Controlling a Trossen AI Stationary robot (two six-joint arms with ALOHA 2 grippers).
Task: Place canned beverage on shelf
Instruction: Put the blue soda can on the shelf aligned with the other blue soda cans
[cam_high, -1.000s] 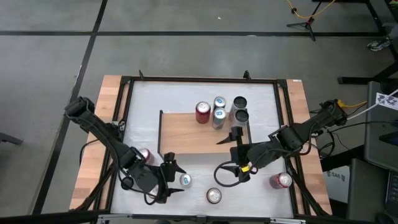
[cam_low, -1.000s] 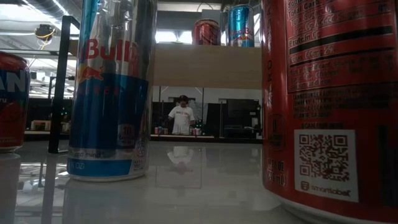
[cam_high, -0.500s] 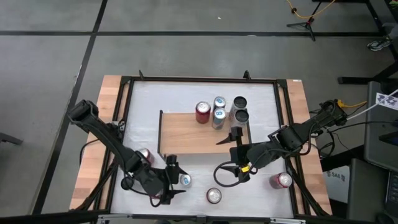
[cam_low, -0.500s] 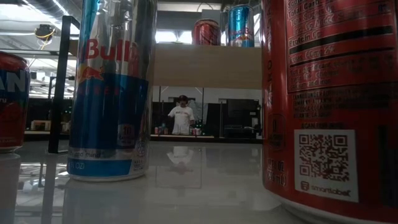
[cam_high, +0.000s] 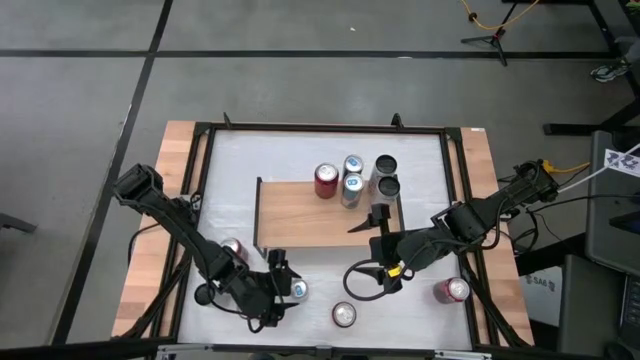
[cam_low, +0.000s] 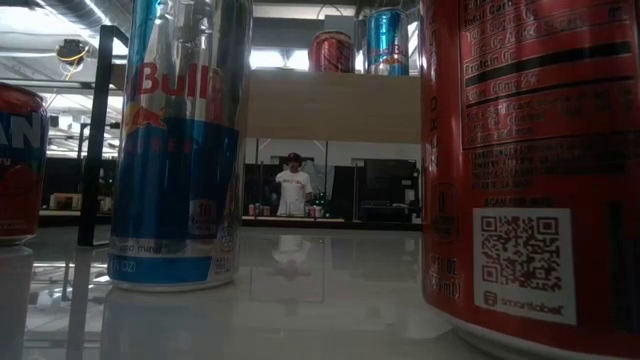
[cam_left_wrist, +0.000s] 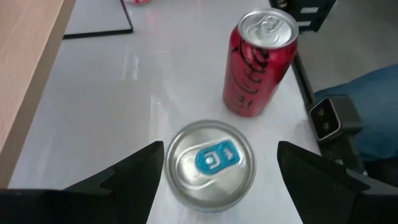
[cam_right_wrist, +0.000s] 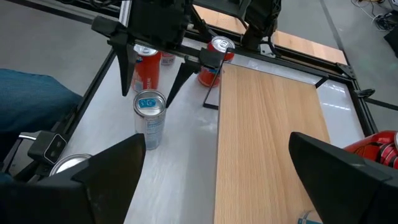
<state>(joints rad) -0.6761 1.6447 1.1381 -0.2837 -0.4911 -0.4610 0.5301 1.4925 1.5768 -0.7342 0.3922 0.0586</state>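
A slim silver can with a blue tab (cam_left_wrist: 210, 163) stands upright on the white tabletop (cam_high: 300, 150), near the front edge. My left gripper (cam_left_wrist: 221, 146) is open, one finger on either side of the can's top, with a gap showing on both sides. From the right wrist view that gripper (cam_right_wrist: 154, 65) is still slightly above the can (cam_right_wrist: 150, 118). The shelf (cam_high: 310, 215), a light wooden board on black legs, carries several cans at its far end. My right gripper (cam_high: 368, 222) waits open over the shelf's near right corner.
A red can (cam_left_wrist: 258, 62) stands just to the right of the silver one. Another red can (cam_high: 232, 248) is by the shelf's left leg and a third (cam_high: 455, 290) at the front right. A black frame (cam_high: 320, 128) rims the tabletop. A person stands in the room beyond (cam_low: 293, 190).
My left gripper has sunk and edged toward the silver can, staying open, so its fingers now flank the can's top. The cans have not moved.
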